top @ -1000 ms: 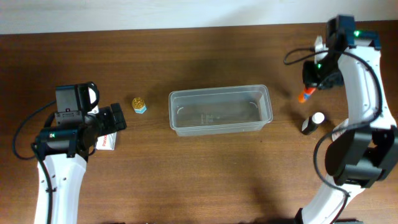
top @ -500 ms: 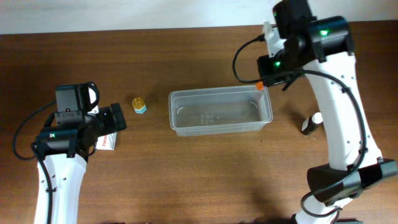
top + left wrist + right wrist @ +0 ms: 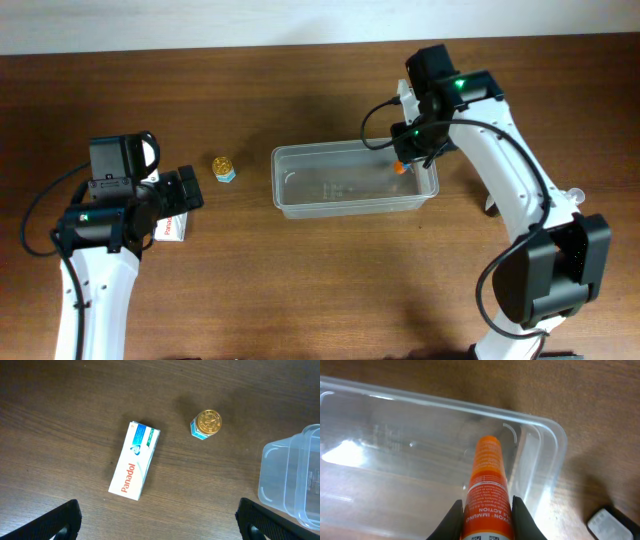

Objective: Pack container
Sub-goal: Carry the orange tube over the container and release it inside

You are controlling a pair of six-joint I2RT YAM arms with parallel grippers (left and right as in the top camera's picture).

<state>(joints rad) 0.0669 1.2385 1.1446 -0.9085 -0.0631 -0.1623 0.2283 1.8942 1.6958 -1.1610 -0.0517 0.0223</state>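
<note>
Left gripper (image 3: 157, 510): we see fingers spread wide, nothing between them, hovering over brown wooden desk (image 3: 60, 400). Below it, white-and-blue Panadol carton (image 3: 134, 468) lies flat. Small gold-capped bottle (image 3: 206, 424) stands near, apart from carton. Clear rectangular plastic tub (image 3: 350, 149), with rounded corners and raised rim, sits mid-desk. Right gripper (image 3: 487, 517) is above tub's right end, pinching orange tube (image 3: 487, 480). Tube nose points down inside rim; we cannot tell if it touches tub.
</note>
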